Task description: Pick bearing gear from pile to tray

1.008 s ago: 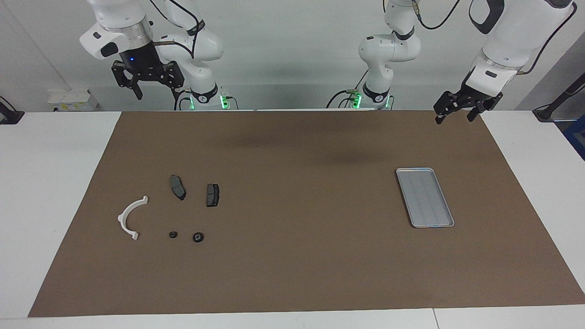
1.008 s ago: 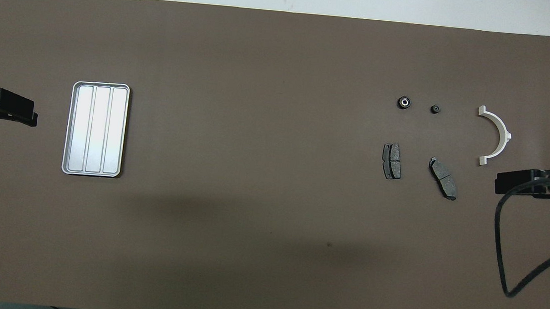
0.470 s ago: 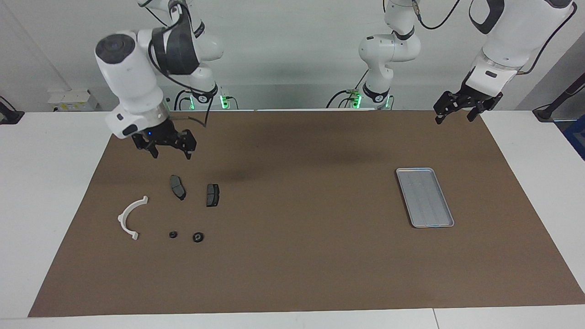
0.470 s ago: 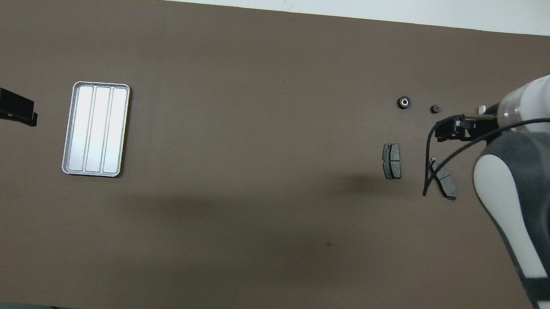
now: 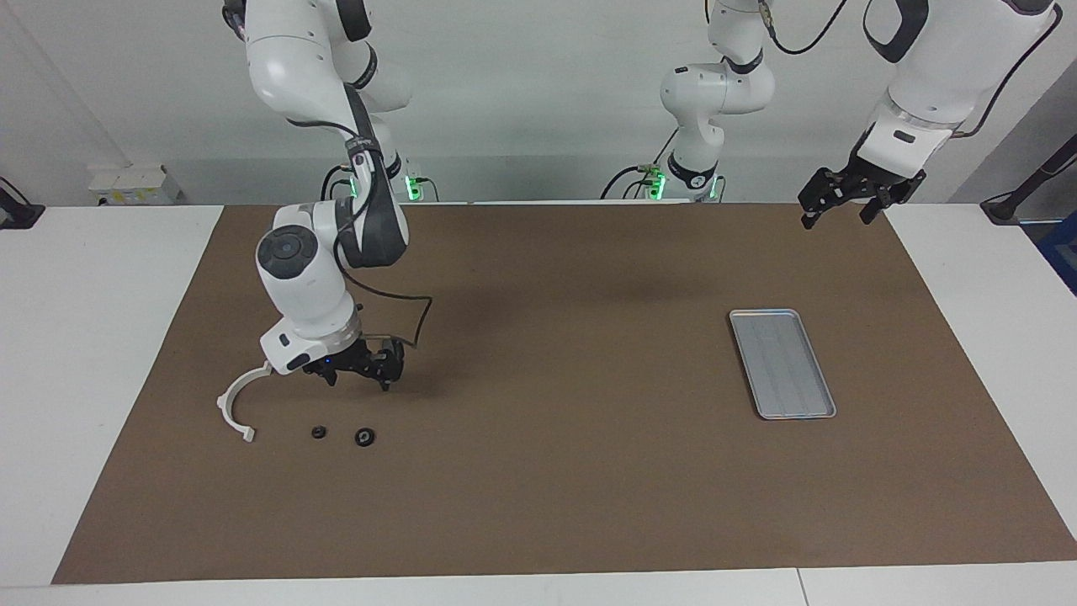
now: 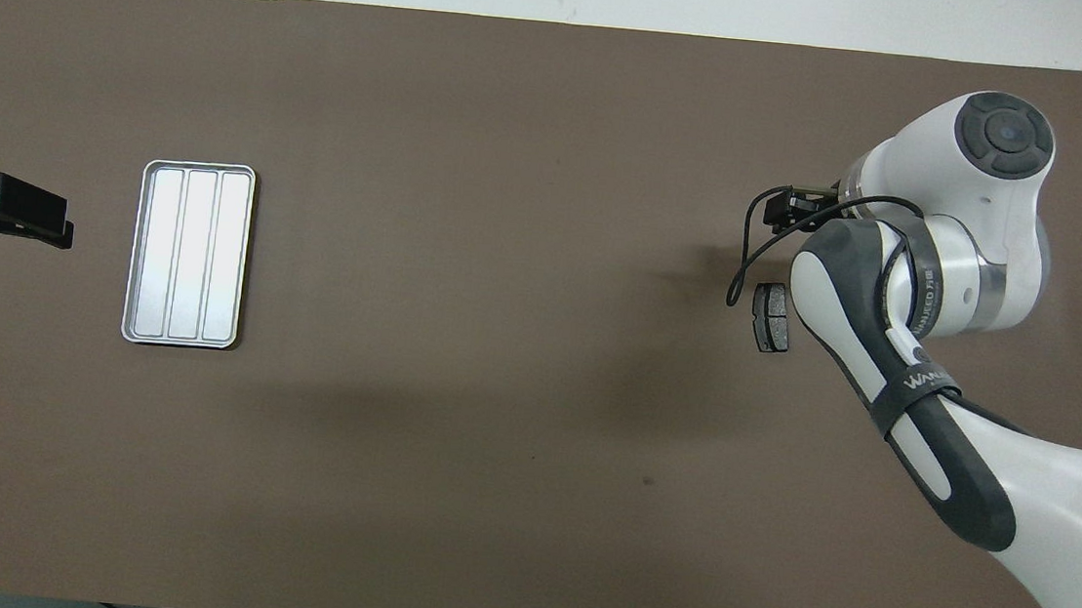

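Observation:
The pile lies toward the right arm's end of the brown mat: a white half-ring bracket (image 5: 238, 399), a small black ring (image 5: 319, 433) and a larger black ring (image 5: 364, 437) beside it. My right gripper (image 5: 358, 382) hangs open just above the mat, over the larger ring as seen from above (image 6: 790, 209). It hides the brake pads in the facing view. One dark brake pad (image 6: 772, 316) shows in the overhead view; the arm covers the rings and the bracket there. The empty silver tray (image 5: 782, 364) (image 6: 189, 254) lies toward the left arm's end.
My left gripper (image 5: 838, 210) (image 6: 56, 222) waits open in the air over the mat's end near its base, apart from the tray. A black cable (image 5: 418, 318) loops off the right wrist. White table borders the mat (image 5: 555, 471).
My right arm has swung down and out from near its base to just over the pile, now covering the brake pads. The left arm, the tray and the parts have not moved.

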{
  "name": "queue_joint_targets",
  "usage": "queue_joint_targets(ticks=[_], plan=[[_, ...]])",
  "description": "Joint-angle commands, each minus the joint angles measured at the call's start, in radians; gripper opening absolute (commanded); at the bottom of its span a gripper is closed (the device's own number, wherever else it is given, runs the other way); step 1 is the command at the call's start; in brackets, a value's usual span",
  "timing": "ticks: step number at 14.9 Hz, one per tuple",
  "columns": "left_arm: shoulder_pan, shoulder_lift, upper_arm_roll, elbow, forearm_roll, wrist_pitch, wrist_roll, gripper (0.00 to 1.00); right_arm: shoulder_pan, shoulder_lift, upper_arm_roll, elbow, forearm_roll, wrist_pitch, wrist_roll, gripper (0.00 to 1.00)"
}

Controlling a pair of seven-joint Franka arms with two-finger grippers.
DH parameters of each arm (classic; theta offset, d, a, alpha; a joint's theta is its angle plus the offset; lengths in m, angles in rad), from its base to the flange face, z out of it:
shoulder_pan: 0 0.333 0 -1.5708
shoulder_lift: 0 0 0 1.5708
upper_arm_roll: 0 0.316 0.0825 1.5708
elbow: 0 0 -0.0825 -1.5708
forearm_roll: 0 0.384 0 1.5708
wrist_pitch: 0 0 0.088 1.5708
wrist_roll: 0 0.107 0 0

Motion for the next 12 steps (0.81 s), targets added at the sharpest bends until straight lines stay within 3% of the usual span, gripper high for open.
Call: queue_joint_targets(ticks=[1,8,12], plan=[[0.004,-0.016,0.006,-0.017,-0.012,0.023,0.003,1.0,-0.007,0.132,0.004,0.137,-0.042,-0.009,0.062,0.99],[0.008,-0.018,0.009,-0.023,-0.009,0.039,-0.001,1.0,-0.011,0.233,0.004,0.201,-0.041,0.037,0.139,0.98],[0.006,-0.022,0.012,-0.036,-0.009,0.057,0.007,1.0,-0.014,0.235,0.004,0.201,-0.041,0.038,0.139,0.75]])
